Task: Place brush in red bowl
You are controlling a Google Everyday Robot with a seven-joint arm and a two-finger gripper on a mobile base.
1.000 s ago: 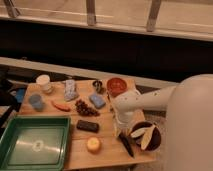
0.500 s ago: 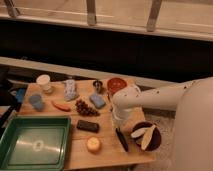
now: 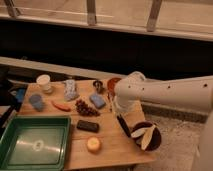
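Observation:
My gripper [image 3: 119, 113] hangs below the white arm over the right part of the wooden table and is shut on the brush [image 3: 123, 126]. The brush is a slim black tool that slants down towards the maroon bowl. The red bowl [image 3: 112, 82], small and orange-red, sits at the back of the table just left of the arm's elbow, which partly hides it. The brush is in front of the red bowl, about a bowl's width away.
A dark maroon bowl with pale slices [image 3: 145, 136] sits at the front right. A black block [image 3: 87, 126], grapes [image 3: 86, 108], a blue item [image 3: 97, 101], a yellow round item [image 3: 93, 144], a white cup [image 3: 44, 82] and a green tray [image 3: 35, 131] lie to the left.
The arm has risen higher above the table. The brush has moved with it, away from the front edge and up towards the red bowl.

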